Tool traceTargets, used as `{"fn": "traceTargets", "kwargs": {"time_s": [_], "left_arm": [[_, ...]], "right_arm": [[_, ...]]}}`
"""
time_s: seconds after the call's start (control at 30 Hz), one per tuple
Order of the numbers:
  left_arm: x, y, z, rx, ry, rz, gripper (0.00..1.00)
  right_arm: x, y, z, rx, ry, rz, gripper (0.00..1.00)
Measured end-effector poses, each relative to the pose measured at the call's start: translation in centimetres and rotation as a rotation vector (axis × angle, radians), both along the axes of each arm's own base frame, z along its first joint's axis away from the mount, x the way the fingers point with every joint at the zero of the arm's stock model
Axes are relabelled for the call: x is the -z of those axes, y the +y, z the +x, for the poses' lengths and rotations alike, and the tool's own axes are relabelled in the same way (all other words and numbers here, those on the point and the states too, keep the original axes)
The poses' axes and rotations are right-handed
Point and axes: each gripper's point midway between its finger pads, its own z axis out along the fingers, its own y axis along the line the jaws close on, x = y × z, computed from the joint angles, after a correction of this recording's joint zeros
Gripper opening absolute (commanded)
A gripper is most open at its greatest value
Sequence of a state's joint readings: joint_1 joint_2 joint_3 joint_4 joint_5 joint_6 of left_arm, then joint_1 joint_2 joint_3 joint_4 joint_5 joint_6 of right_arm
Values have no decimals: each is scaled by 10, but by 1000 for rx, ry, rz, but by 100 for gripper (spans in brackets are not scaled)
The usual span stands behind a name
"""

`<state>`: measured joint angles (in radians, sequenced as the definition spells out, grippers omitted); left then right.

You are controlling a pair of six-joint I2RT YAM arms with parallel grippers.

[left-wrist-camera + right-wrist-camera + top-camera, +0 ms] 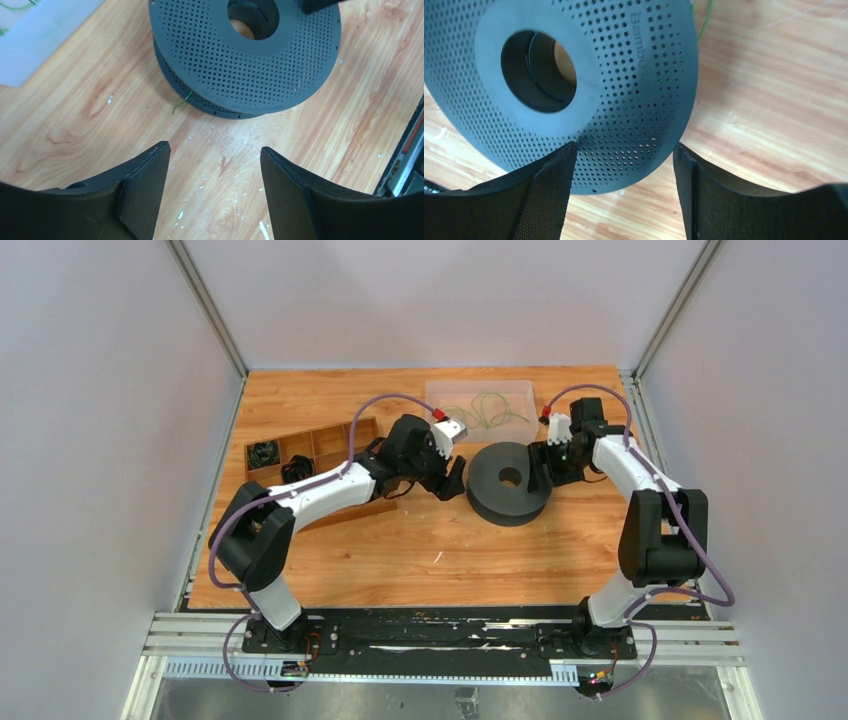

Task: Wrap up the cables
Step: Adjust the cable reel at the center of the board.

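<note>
The left hand [455,480] and right hand [540,468] flank the dark spool [510,483] on the counter [400,550], both with fingers apart and empty, likely to steady it for winding, while the cables [487,410] lie looped in a clear tray [445,415] just behind the spool.

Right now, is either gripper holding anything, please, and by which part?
Nothing is held: the left gripper is open short of the spool, the right gripper open at its rim.
</note>
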<state>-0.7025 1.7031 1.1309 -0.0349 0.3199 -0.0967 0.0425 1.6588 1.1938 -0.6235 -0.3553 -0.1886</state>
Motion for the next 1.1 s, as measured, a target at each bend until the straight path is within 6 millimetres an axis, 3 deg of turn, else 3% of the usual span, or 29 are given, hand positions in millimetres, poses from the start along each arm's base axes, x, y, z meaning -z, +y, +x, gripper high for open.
{"fn": "traceTargets", "kwargs": {"time_s": [0.13, 0.3, 0.53, 0.73, 1.0, 1.1], "left_arm": [[-12, 12, 0, 36, -75, 44, 72], [-2, 30, 2, 50, -86, 123, 72], [10, 59, 13, 36, -84, 200, 72], [10, 75, 20, 29, -99, 235, 75], [-24, 104, 39, -57, -203, 249, 82], [-40, 119, 48, -108, -242, 248, 84]], "right_arm": [[4, 10, -27, -17, 33, 60, 70], [7, 28, -53, -70, 41, 102, 70], [9, 71, -87, -241, 24, 127, 70], [9, 100, -104, -370, 2, 139, 70], [-7, 149, -130, -627, -122, 131, 69], [-13, 149, -131, -661, -164, 109, 68]]}}
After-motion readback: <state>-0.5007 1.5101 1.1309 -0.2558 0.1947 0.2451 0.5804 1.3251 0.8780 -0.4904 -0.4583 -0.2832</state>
